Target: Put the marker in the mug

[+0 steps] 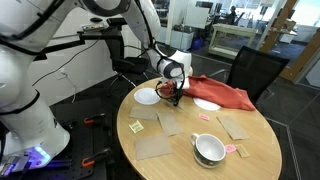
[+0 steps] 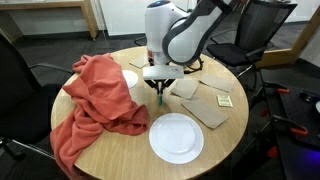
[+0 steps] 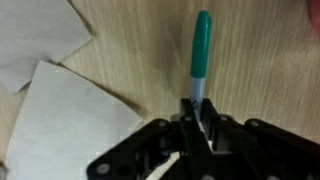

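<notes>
One marker [image 3: 200,55] sits at the middle of our wrist view, its teal cap pointing away from the arm. Its grey end is pinched between the fingers [image 3: 183,125], which are closed snugly on it. In an exterior view we see the marker [image 2: 161,96] held nearly level between the fingers, over the middle of the round wooden counter [image 1: 258,150]. We cannot tell whether its tip touches the wood.

In an exterior view the mug [image 1: 209,150] stands upright near the near edge of the counter, well apart from the marker and to its near right. Just right of the mug lies a small pink thing [image 1: 232,149].

Several brown paper napkins lie flat between marker and mug:
- one at the near left [image 1: 153,148]
- one closer to the fingers [image 1: 168,123]
- one on the right [image 1: 237,126]

Two yellow notes [image 1: 135,126] lie among them.

A white plate [image 1: 147,96] lies just left of the fingers. Another plate [image 1: 207,104] lies to their right, its far edge against a rumpled red cloth [image 1: 222,92]. Beyond the cloth stands a black chair [image 1: 255,70].

In the wrist view we see two pale napkin corners [image 3: 55,110] on the wood left of the marker.
</notes>
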Motion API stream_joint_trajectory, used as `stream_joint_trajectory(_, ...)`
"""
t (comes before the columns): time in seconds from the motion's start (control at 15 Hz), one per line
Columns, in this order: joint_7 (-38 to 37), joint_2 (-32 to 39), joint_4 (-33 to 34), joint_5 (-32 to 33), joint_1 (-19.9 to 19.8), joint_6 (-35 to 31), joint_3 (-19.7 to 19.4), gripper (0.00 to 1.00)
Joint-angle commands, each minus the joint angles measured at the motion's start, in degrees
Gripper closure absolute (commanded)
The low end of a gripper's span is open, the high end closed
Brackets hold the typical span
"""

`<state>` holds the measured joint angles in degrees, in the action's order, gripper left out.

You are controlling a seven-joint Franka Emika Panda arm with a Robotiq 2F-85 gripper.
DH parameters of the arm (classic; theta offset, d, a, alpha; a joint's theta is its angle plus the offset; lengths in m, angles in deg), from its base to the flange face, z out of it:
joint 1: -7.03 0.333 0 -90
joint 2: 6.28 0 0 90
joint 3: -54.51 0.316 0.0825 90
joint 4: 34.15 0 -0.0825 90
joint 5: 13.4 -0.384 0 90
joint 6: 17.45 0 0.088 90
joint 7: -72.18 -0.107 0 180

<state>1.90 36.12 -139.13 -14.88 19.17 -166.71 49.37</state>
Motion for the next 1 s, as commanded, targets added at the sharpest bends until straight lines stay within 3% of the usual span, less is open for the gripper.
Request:
stream_joint_trajectory(0.0,-1.34,-6.97,-4.55,0.55,1.6,2.77,-2.8,0.97)
stream_joint_trajectory(0.47,-5.48,-16.25,-8.23,9.81,2.94,11.48,-8.62,0.97)
stream_joint_trajectory(0.93,-18.7,-20.05,-7.71,25.59,2.76,20.46,-8.88,0.97)
